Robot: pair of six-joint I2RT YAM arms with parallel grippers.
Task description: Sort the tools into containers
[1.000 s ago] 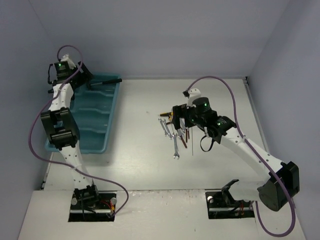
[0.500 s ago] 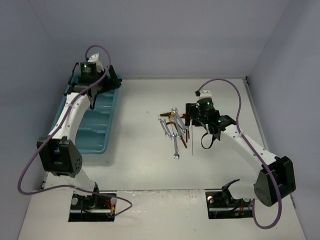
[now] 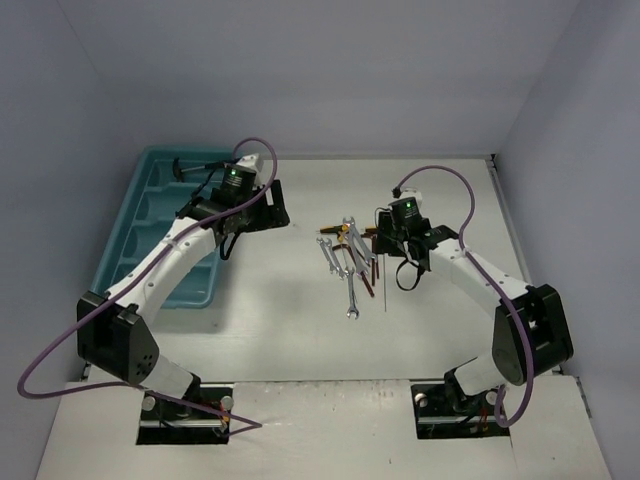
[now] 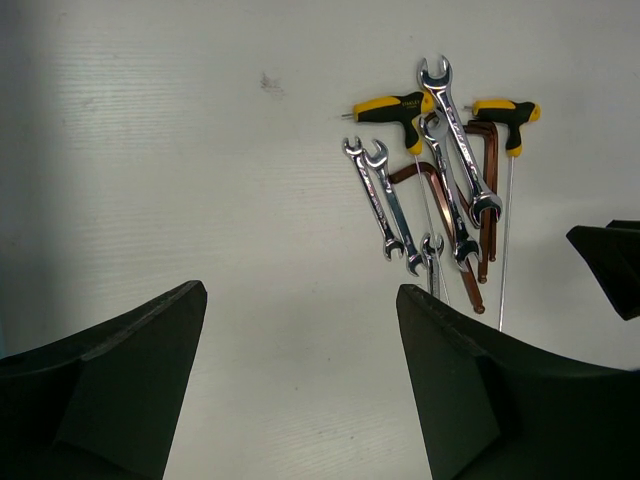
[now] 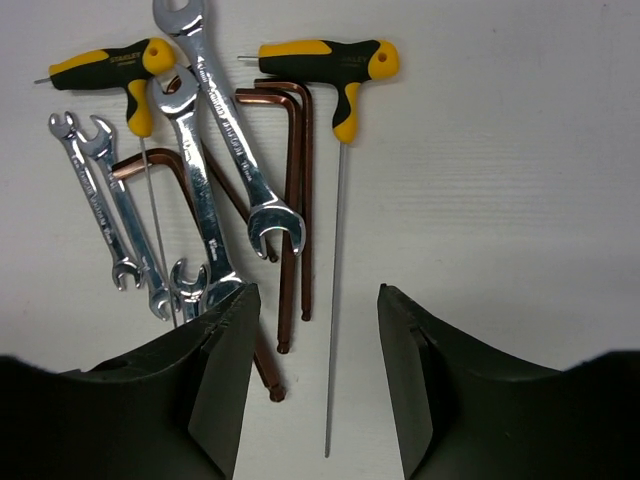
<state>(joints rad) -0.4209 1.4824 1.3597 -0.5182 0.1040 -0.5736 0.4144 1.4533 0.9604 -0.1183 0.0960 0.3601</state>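
Right wrist view: right gripper (image 5: 312, 300) is closing, empty; the screwdriver (image 5: 338, 66) ahead is best gripped clear of hex keys (image 5: 298, 150).

Five wrenches (image 5: 225, 130), two screwdrivers (image 5: 320, 60), roughly four reddish-brown tools (image 5: 295, 200), one hammer (image 3: 200, 163), one tray (image 3: 128, 225).

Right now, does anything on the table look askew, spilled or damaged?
Nothing looks damaged or spilled. The only untidiness is overlap: silver wrenches lie crossed over reddish-brown hex keys, with two yellow-and-black T-handle drivers in the same heap.
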